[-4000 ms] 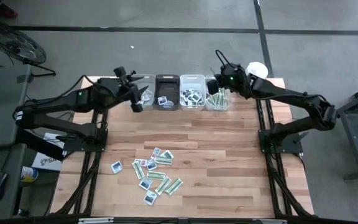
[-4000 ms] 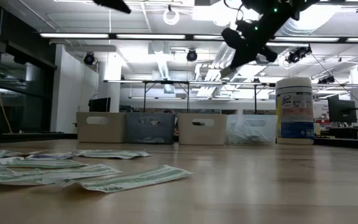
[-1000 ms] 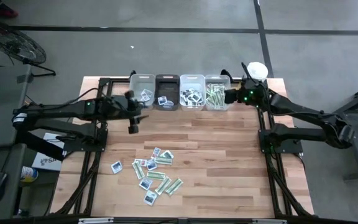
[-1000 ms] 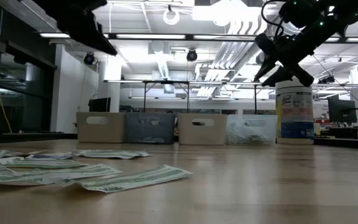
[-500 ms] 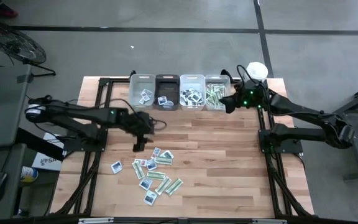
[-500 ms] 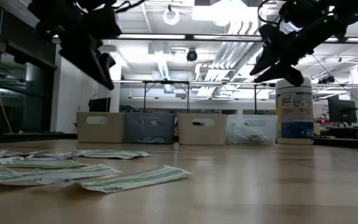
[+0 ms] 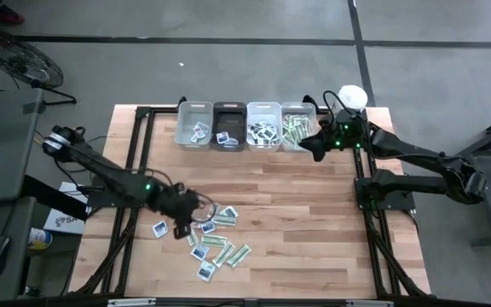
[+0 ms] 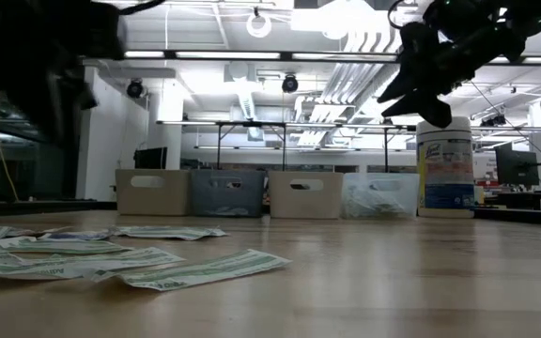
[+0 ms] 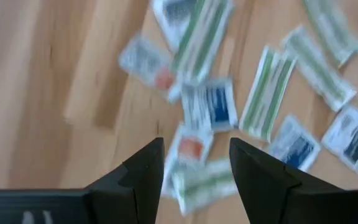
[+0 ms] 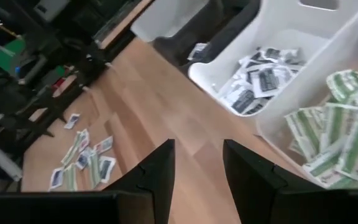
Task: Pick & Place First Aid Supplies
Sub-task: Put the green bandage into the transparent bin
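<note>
Several small flat paper packets (image 7: 211,230) are lying scattered on the wooden surface (image 7: 314,222). The left hand (image 9: 192,163), fingers spread, is hovering above them; overlapping packets risk a double pickup. The right hand (image 10: 197,163) is waiting spread near the bins.

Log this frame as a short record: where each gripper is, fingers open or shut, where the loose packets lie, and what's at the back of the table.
left gripper: over the packets, fingers open, empty
right gripper: near the bins, fingers open, empty
packets: scattered loose on the table's front half
bins: four in a row at the far edge, packets inside
canister: upright beside the bins
</note>
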`<move>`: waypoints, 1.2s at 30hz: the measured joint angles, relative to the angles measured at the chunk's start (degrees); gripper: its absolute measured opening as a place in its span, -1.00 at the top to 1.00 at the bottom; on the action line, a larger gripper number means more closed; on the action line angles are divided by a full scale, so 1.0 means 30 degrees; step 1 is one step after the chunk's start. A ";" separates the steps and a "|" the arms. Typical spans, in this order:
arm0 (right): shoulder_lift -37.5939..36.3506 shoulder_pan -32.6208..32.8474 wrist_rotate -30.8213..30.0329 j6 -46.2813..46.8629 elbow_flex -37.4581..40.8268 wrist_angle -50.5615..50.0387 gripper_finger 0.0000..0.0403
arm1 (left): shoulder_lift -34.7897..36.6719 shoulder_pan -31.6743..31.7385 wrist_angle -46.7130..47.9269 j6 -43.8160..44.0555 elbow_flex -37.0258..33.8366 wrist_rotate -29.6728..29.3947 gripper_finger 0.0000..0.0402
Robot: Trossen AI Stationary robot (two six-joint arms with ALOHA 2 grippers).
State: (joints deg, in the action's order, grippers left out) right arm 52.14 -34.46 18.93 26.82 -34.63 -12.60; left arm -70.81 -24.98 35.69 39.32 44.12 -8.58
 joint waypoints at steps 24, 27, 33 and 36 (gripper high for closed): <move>-0.0051 0.0000 0.1549 -0.1313 0.0000 0.0195 0.36 | -0.4162 -0.3429 0.2327 0.6366 0.0000 0.0542 0.12; -0.0051 0.0000 0.1549 -0.1327 0.0000 0.0172 0.36 | -0.4517 -0.3429 0.2088 0.6752 0.0000 0.0161 0.12; -0.0051 0.0000 0.1550 -0.1463 0.0000 0.0057 0.36 | -0.4845 -0.3429 0.1341 0.6998 0.0000 -0.0077 0.12; -0.0051 0.0000 0.1556 -0.1463 0.0000 -0.0005 0.36 | -0.5274 -0.3429 0.1011 0.7049 0.0000 -0.0087 0.12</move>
State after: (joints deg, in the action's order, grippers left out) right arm 51.99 -34.46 23.59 22.44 -34.63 -12.61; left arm -86.63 -35.27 38.72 60.47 44.12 -8.84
